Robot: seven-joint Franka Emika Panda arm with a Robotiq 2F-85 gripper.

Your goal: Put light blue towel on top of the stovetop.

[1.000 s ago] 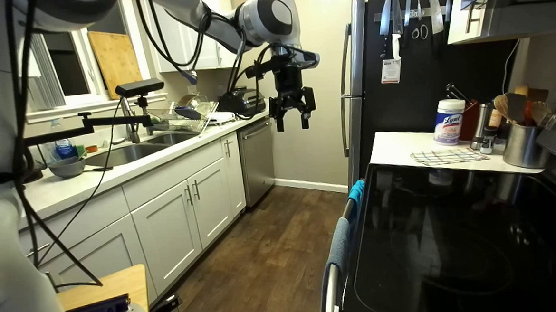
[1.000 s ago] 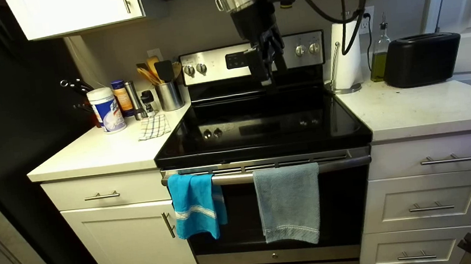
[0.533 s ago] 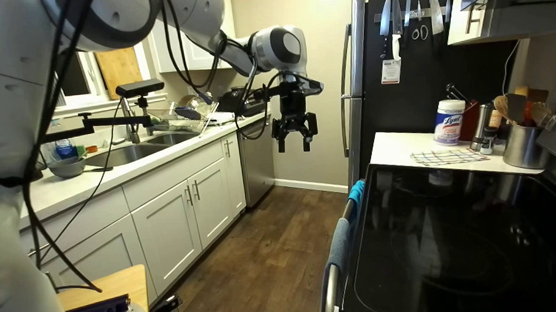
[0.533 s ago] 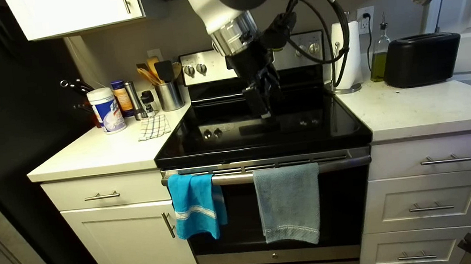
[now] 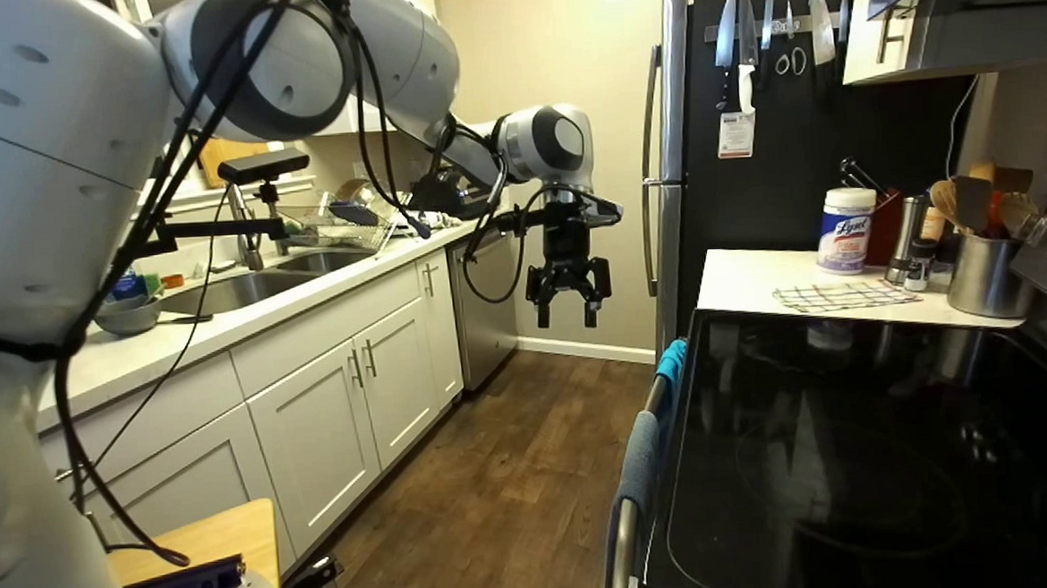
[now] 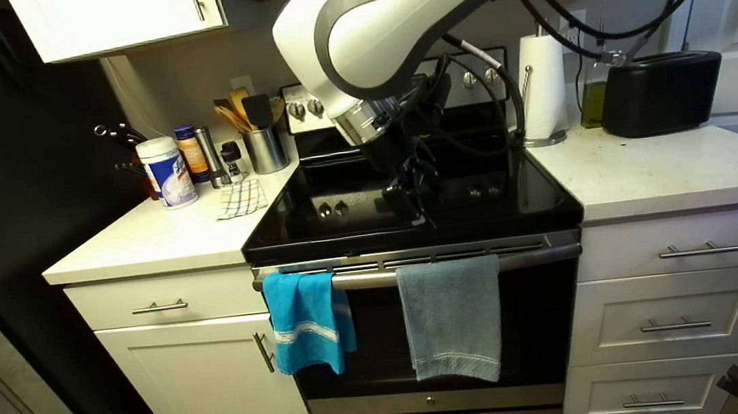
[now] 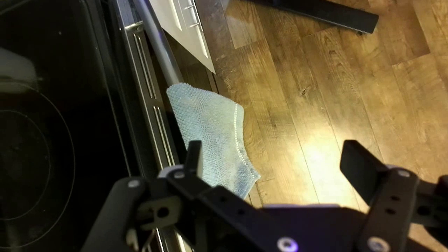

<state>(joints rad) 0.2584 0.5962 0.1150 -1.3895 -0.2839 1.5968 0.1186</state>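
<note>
The light blue towel (image 6: 453, 321) hangs over the oven door handle, seen front-on in an exterior view. In an exterior view it shows edge-on (image 5: 637, 467), and in the wrist view it lies beyond the left finger (image 7: 213, 126). The stovetop (image 5: 810, 458) is glossy black glass above that handle; it also fills the left of the wrist view (image 7: 70, 105). My gripper (image 5: 567, 317) points down, open and empty, over the floor side of the range and higher than the towel. It also shows in an exterior view (image 6: 422, 219) and the wrist view (image 7: 273, 154), fingers wide apart.
A bright blue towel (image 6: 304, 323) hangs on the same oven handle (image 6: 363, 281). A checked cloth (image 5: 846, 295), wipes tub (image 5: 845, 230) and utensil holder (image 5: 988, 274) stand beside the stovetop. A paper towel roll (image 6: 541, 86) and toaster (image 6: 662, 94) are on the counter across from them.
My gripper has moved down in both exterior views, slightly to the right in one of them and slightly to the left in another. It stays open. The towels have not moved.
</note>
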